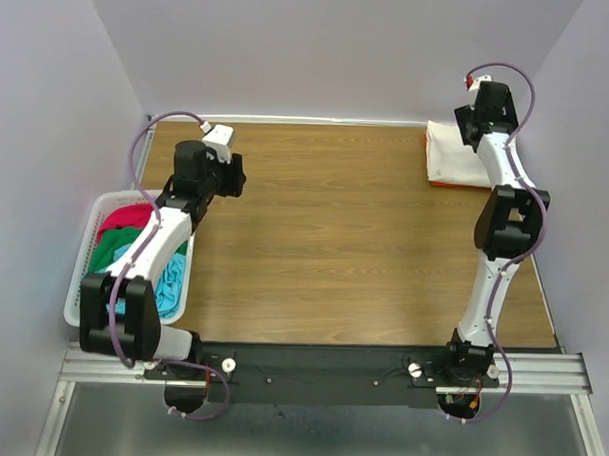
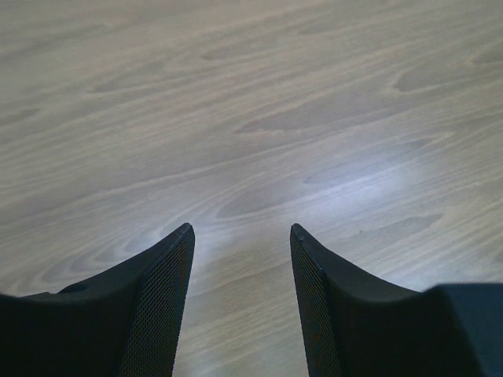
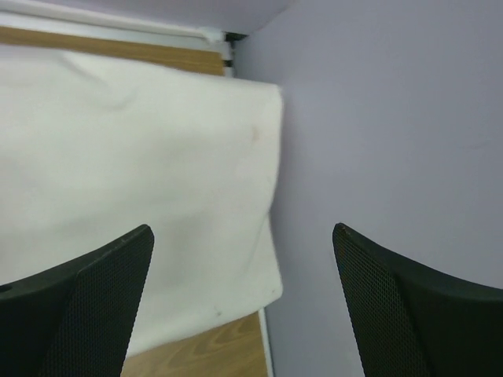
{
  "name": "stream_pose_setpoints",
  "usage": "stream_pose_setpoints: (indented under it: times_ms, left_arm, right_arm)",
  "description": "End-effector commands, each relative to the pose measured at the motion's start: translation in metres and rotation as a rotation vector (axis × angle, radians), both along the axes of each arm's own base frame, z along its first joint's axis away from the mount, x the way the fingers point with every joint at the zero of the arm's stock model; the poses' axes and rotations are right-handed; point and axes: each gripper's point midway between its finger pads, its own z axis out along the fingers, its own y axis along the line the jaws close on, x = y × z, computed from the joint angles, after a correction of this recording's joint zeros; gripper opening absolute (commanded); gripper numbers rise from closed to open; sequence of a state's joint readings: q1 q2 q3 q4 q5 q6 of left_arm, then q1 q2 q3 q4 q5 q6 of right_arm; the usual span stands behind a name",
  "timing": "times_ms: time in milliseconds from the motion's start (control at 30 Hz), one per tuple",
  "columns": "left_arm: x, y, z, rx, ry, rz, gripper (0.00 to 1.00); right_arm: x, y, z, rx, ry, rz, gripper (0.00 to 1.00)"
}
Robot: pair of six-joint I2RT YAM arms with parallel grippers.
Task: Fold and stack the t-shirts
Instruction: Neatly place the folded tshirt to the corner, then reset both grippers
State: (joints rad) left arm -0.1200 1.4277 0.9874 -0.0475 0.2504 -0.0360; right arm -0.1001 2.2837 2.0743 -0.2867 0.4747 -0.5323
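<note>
A folded cream-white t-shirt lies in the table's back right corner, with the edge of an orange t-shirt showing beneath it. My right gripper hovers over that pile by the wall. In the right wrist view its jaws stand wide open and empty, above the white t-shirt's right edge. Crimson, green and light blue t-shirts sit crumpled in the basket. My left gripper is open over bare wood, holding nothing.
The white lattice basket stands at the table's left edge beside my left arm. Lilac walls close in the back and both sides, and the right wall is close to my right gripper. Wooden tabletop lies between the arms.
</note>
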Motion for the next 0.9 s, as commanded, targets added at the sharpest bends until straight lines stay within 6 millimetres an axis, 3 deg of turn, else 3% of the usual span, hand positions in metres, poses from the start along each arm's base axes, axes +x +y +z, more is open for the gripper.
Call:
stream_pose_setpoints:
  times_ms: [0, 33, 67, 100, 133, 167, 200, 267, 300, 367, 400, 433, 500, 600, 633, 667, 700, 733, 867]
  left_arm:
    - [-0.004, 0.026, 0.056, 0.058, -0.198, 0.12, 0.64]
    - [-0.007, 0.027, 0.074, 0.038, -0.256, 0.136, 0.71]
    - [-0.01, 0.032, 0.072, 0.034, -0.26, 0.172, 0.88]
    - [-0.013, 0.036, 0.084, 0.013, -0.3, 0.199, 0.97]
    - [-0.015, 0.037, 0.084, -0.003, -0.3, 0.217, 0.98]
    - [-0.017, 0.038, 0.087, -0.014, -0.303, 0.223, 0.98]
    - [-0.02, 0.037, 0.089, -0.022, -0.295, 0.216, 0.98]
    - [-0.024, 0.033, 0.099, -0.061, -0.297, 0.199, 0.98]
    - [-0.03, 0.035, 0.106, -0.073, -0.307, 0.194, 0.98]
    - [-0.039, 0.037, 0.116, -0.096, -0.325, 0.204, 0.98]
    - [-0.044, 0.04, 0.122, -0.098, -0.337, 0.213, 0.98]
    - [-0.055, 0.043, 0.135, -0.107, -0.373, 0.223, 0.98]
    - [-0.07, 0.046, 0.147, -0.127, -0.393, 0.238, 0.98]
    - [-0.086, 0.044, 0.152, -0.148, -0.393, 0.232, 0.98]
    - [-0.089, 0.044, 0.153, -0.157, -0.393, 0.232, 0.98]
    - [-0.092, 0.043, 0.153, -0.159, -0.393, 0.228, 0.98]
    - [-0.097, 0.044, 0.155, -0.165, -0.396, 0.232, 0.98]
    - [-0.098, 0.046, 0.154, -0.165, -0.396, 0.242, 0.98]
    - [-0.108, 0.05, 0.16, -0.169, -0.408, 0.265, 0.98]
  right_arm:
    - [-0.013, 0.056, 0.03, 0.249, -0.046, 0.224, 1.0]
    - [-0.026, 0.072, 0.041, 0.309, -0.037, 0.279, 1.0]
    - [-0.039, 0.098, 0.024, 0.419, 0.007, 0.372, 1.0]
    - [-0.048, 0.111, 0.025, 0.467, 0.012, 0.414, 1.0]
    - [-0.058, 0.123, 0.024, 0.515, 0.022, 0.454, 1.0]
    - [-0.072, 0.134, 0.047, 0.565, -0.026, 0.474, 1.0]
    - [-0.084, 0.147, 0.036, 0.642, 0.001, 0.492, 1.0]
    - [-0.1, 0.16, 0.044, 0.742, -0.015, 0.485, 1.0]
    - [-0.119, 0.163, 0.05, 0.76, -0.024, 0.479, 1.0]
    - [-0.136, 0.154, 0.053, 0.745, -0.069, 0.403, 1.0]
    - [-0.144, 0.146, 0.089, 0.703, -0.199, 0.391, 1.0]
    - [-0.157, 0.14, 0.07, 0.72, -0.205, 0.309, 1.0]
    - [-0.176, 0.112, 0.095, 0.652, -0.337, 0.165, 1.0]
    - [-0.202, 0.096, 0.086, 0.623, -0.371, 0.046, 1.0]
    - [-0.214, 0.095, 0.098, 0.606, -0.404, 0.052, 1.0]
    - [-0.222, 0.092, 0.087, 0.582, -0.38, 0.046, 1.0]
    - [-0.231, 0.092, 0.098, 0.569, -0.423, 0.052, 1.0]
    - [-0.236, 0.091, 0.09, 0.556, -0.409, 0.054, 1.0]
    - [-0.249, 0.097, 0.098, 0.57, -0.465, 0.086, 1.0]
